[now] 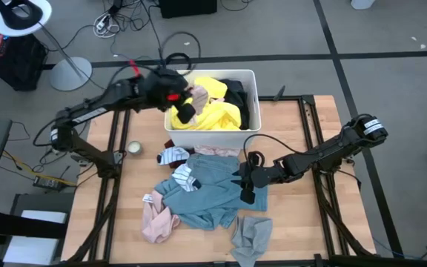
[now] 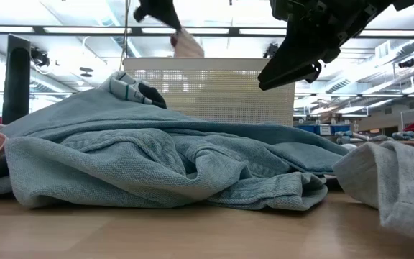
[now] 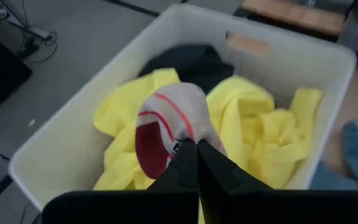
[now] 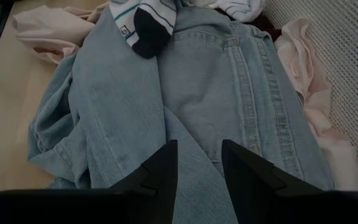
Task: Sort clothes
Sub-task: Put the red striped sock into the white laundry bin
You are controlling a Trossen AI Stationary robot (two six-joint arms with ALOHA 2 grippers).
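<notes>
Wooden table (image 1: 295, 126), garments spread over its middle. Largest item: light blue denim jacket (image 1: 210, 189), lying flat and crumpled between the bin and the near edge; button placket visible in the right wrist view (image 4: 247, 93).

White plastic bin (image 1: 254, 93) at the table's far side, perforated walls. Inside: bright yellow garment (image 1: 217, 111) filling most of it, black garment (image 1: 236, 90) beside it along the right wall.

Grey garment (image 1: 252, 236) near the front edge, just beside the denim. Salmon pink garment (image 1: 158, 222) at the denim's left corner, touching it. Pale pink fabric (image 1: 217, 150) between denim and bin wall.

White socks with dark toes: one (image 1: 186, 176) lying on the denim, another (image 1: 173, 155) just beside the bin.

Left gripper (image 3: 196, 155) above the bin, jaws closed on a white sock with red stripes and red toe (image 3: 166, 124), hanging over the yellow garment.

Right gripper (image 4: 199, 165) low over the denim jacket, jaws apart, holding nothing.
</notes>
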